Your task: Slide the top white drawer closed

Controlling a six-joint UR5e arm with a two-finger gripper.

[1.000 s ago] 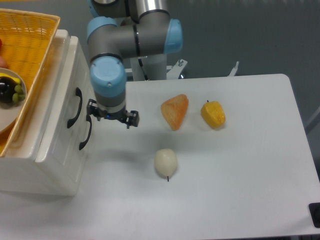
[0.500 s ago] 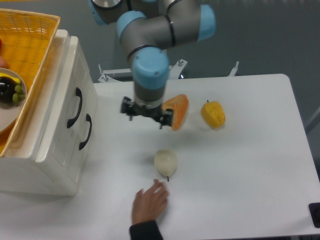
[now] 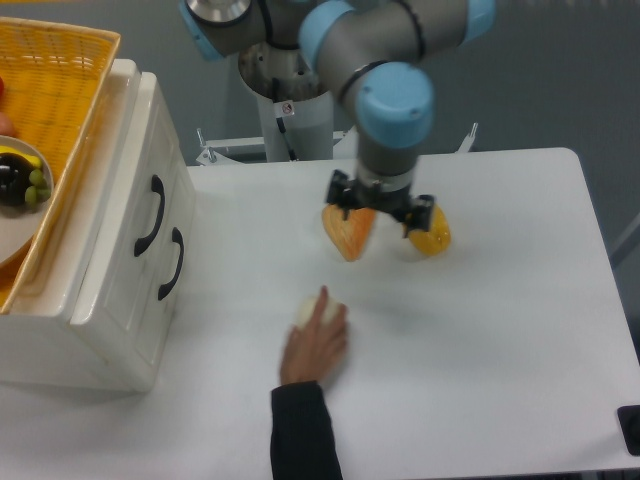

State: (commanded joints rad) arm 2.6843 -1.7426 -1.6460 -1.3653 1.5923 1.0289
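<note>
Drawer: the top white drawer [image 3: 130,205] sits at the left side of the table [image 3: 500,330], glossy white plastic with a black curved handle on its front, which looks about flush with the cabinet face.
Lower drawer: second white drawer front [image 3: 155,275] right next to it, same black curved handle, same shiny finish.
Cabinet: boxy white unit [image 3: 90,340] with rounded edges; its left side runs out of the picture.
Basket: yellow woven basket [image 3: 55,75] on top of the cabinet, cut off at the left and top edges. There's a plate with some dark and green bits in it, too small to name.
Hand: the robot's hand [image 3: 381,207] hangs over the middle of the table, well away from the drawers. It's seen from straight above with both fingers in view, wide open and holding nothing.
Orange thing: wedge-shaped, streaky orange object [image 3: 347,235] partly under the hand.
Yellow thing: lumpy yellow pepper-like object [image 3: 432,235] just beside the hand, also partly covered.
Person: bare human hand with dark sleeve [image 3: 316,345] reaching in from the bottom edge, resting on a pale rounded object [image 3: 305,312] that's mostly hidden.
Table surface: plain matte white, rounded corners.
</note>
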